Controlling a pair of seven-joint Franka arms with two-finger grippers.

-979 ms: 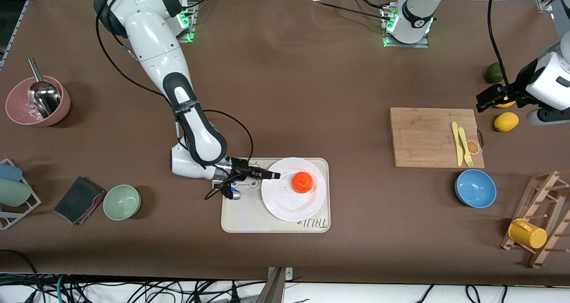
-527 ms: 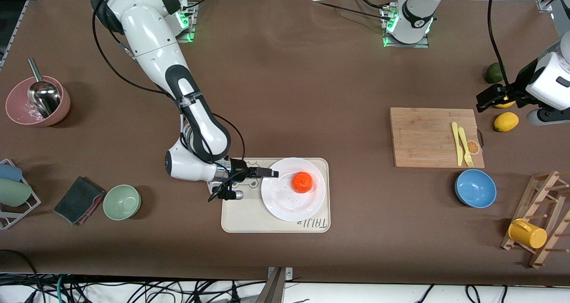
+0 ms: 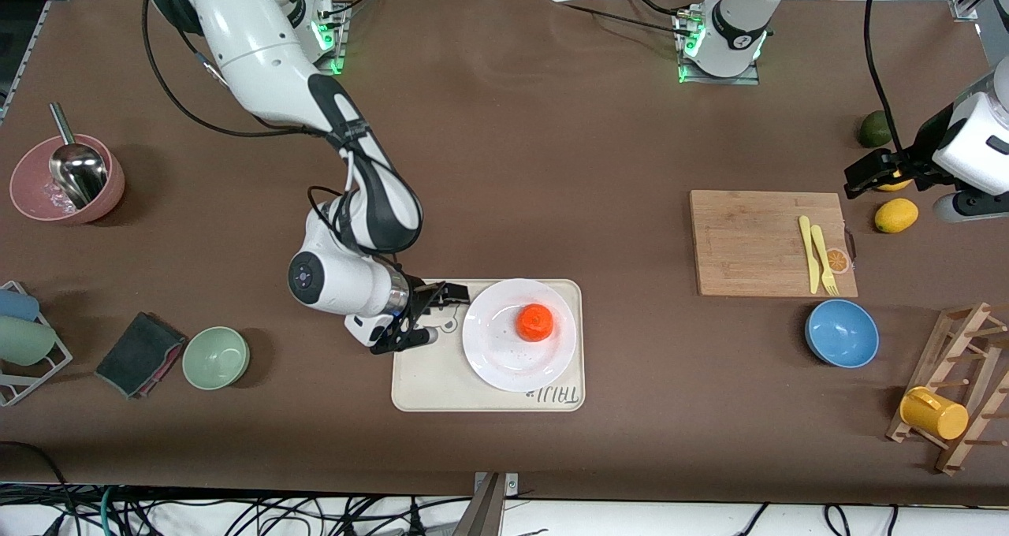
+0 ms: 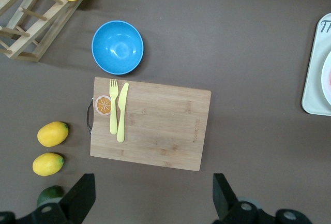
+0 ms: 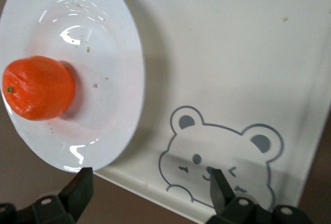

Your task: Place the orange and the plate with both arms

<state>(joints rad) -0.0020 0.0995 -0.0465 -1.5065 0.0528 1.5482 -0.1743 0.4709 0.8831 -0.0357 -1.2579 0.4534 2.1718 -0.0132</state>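
The orange sits on the white plate, which lies on the cream bear-print tray. My right gripper is open and empty, low over the tray's edge at the right arm's end, just clear of the plate's rim. The right wrist view shows the orange on the plate, the bear print on the tray, and the open gripper. My left gripper waits open and empty above the table by the lemons; its wrist view shows the cutting board, the blue bowl and the lemons.
A wooden cutting board with a yellow fork and knife, a blue bowl, lemons and a rack with a yellow mug lie toward the left arm's end. A green bowl and grey cloth lie toward the right arm's end.
My right gripper has drawn back from the plate's rim toward the right arm's end, and its wrist has turned. The plate, the orange and the left arm have not moved.
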